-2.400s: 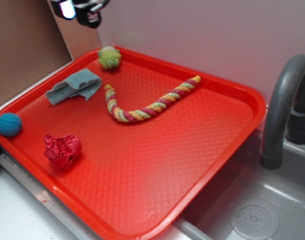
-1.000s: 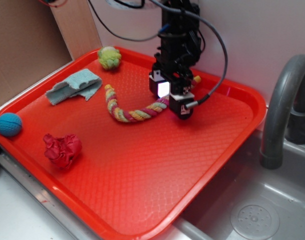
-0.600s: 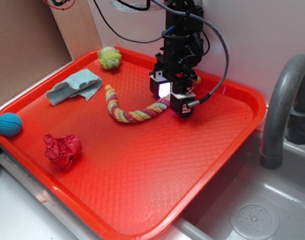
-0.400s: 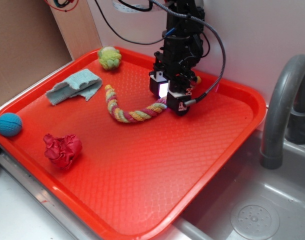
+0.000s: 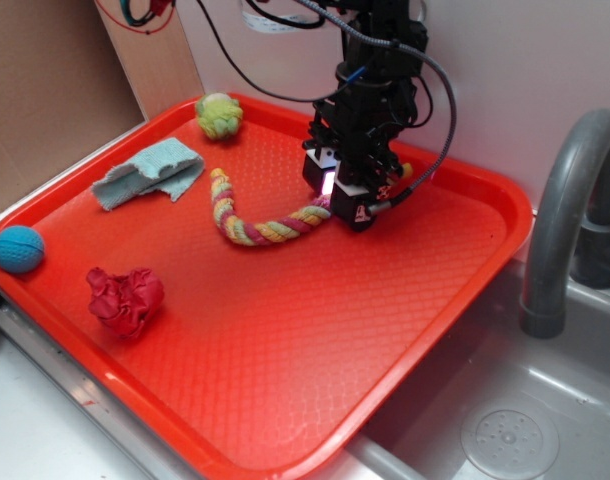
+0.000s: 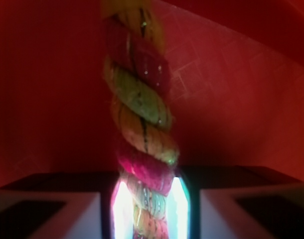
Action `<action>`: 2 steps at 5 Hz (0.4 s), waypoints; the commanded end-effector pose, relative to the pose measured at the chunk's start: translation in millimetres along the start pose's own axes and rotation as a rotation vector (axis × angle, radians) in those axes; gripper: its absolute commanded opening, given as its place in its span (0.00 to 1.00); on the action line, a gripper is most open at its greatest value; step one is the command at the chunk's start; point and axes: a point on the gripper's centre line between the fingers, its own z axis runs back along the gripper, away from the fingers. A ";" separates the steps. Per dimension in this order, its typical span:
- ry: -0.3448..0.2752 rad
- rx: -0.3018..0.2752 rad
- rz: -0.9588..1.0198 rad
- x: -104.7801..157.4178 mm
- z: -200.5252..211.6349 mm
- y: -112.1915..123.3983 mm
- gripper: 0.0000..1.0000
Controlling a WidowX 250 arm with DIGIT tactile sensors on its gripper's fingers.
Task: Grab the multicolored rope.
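The multicolored rope [image 5: 255, 230] lies curved on the red tray [image 5: 285, 350], its twisted yellow, pink-red and pale green strands running from mid-left toward the back right. My gripper [image 5: 340, 200] stands low over the rope's middle, one finger on each side of it. In the wrist view the rope [image 6: 142, 109] runs straight up the frame and sits between the two lit pads of the gripper [image 6: 147, 209], filling the gap and pressed by both. The rope's part under the gripper is hidden in the exterior view.
A yellow-green rope ball [image 5: 218, 114] sits at the tray's back corner. A pale blue cloth [image 5: 150, 172], a blue ball [image 5: 17, 249] and a red cloth wad [image 5: 125, 300] lie along the left side. A grey faucet [image 5: 565, 200] and sink [image 5: 505, 430] are on the right.
The gripper came down from the upper left onto the rope's middle, sank lower, and its fingers narrowed until they press the rope. The rope has barely shifted.
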 end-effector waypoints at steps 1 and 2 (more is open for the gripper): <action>-0.174 -0.109 0.190 -41.0 92.5 40.9 0.00; -0.242 -0.221 0.288 -77.6 125.9 65.8 0.00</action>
